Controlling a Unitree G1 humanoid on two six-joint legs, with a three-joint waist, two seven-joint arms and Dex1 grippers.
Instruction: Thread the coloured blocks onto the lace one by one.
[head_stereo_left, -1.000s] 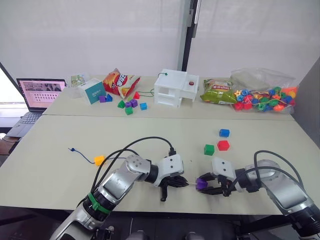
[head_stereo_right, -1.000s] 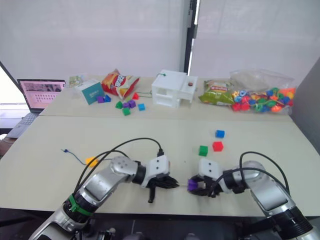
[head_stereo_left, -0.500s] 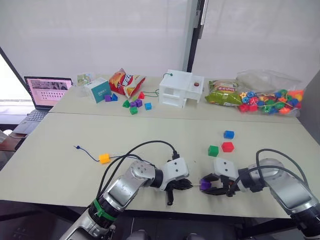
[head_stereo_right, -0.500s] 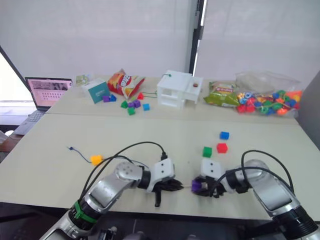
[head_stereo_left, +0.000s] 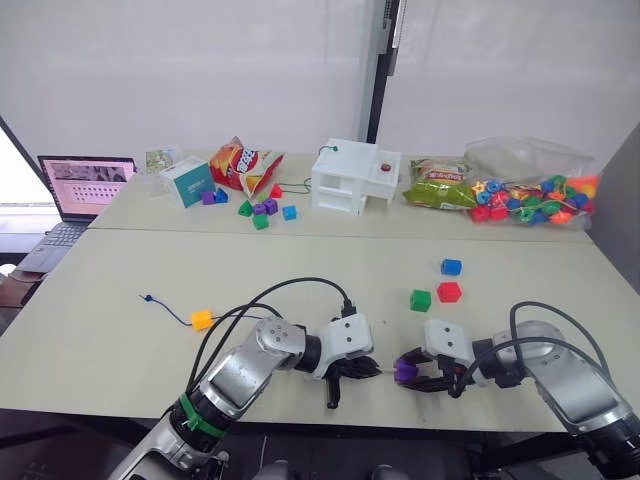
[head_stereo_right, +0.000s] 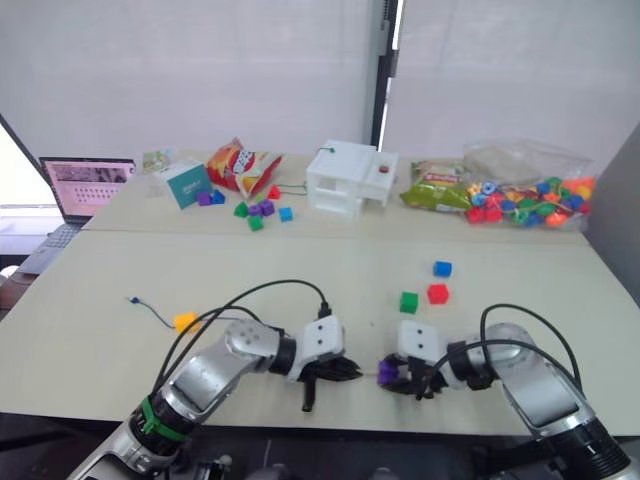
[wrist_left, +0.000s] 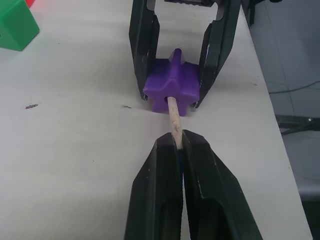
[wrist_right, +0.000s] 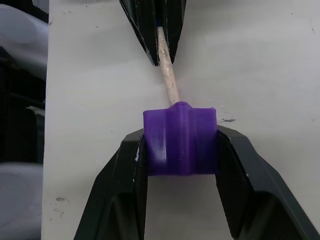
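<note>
Lace (wrist_left: 173, 116) tip pinched left | entering purple block (wrist_right: 180, 140) | right-held

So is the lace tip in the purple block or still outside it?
In. The pale tip enters the hole of the purple block, which the right tool grips.

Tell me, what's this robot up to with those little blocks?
It is threading blocks onto a lace. The right gripper holds a purple block, and the left gripper pushes the lace's pale tip into its hole. A yellow block is already on the lace. Green, red and blue blocks wait on the table.
</note>
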